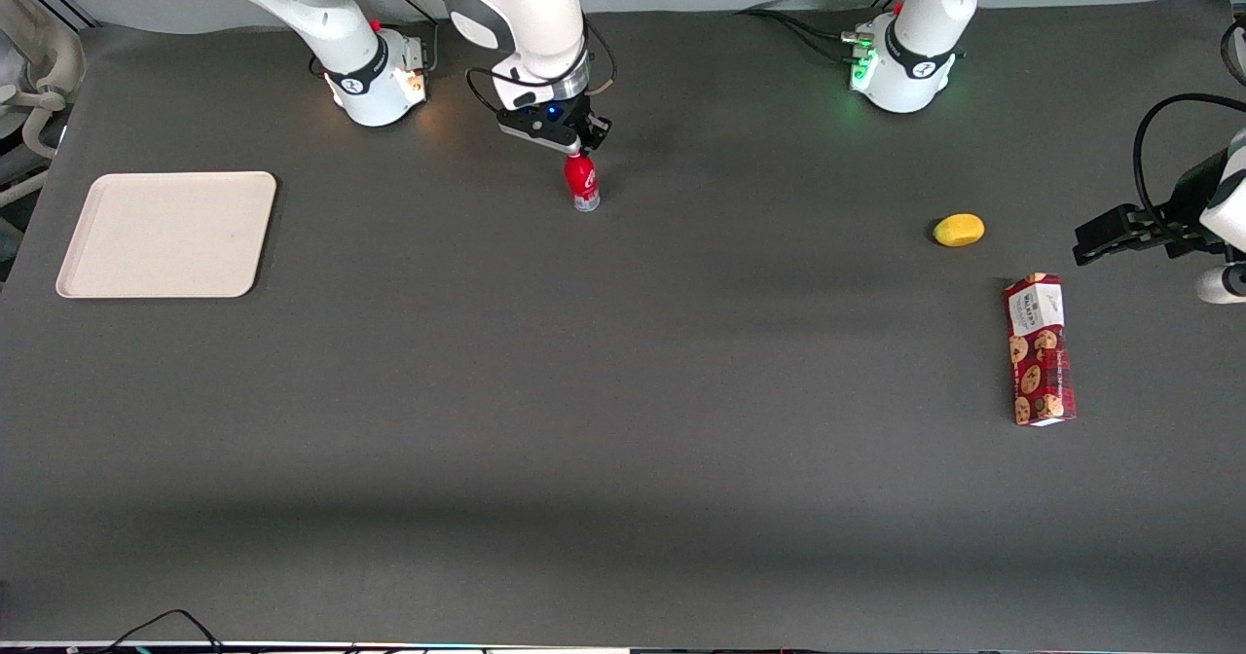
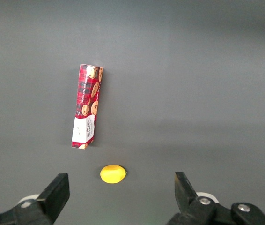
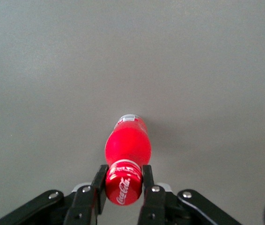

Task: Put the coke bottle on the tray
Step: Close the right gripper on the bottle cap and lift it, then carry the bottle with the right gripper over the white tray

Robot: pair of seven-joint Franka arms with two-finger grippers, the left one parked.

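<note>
The coke bottle (image 1: 582, 183) is small, slim and red with a red cap and a silvery base. It stands upright on the dark table near the robot bases. My right gripper (image 1: 578, 150) is right above it, and its fingers are shut on the bottle's cap. In the right wrist view the two black fingers (image 3: 99, 182) press on both sides of the red cap of the bottle (image 3: 128, 145). The tray (image 1: 167, 235) is cream-white and flat. It lies empty toward the working arm's end of the table, well apart from the bottle.
A yellow lemon-like object (image 1: 959, 230) and a red cookie box (image 1: 1040, 349) lie toward the parked arm's end of the table. Both also show in the left wrist view, the lemon (image 2: 112, 174) and the box (image 2: 87, 106).
</note>
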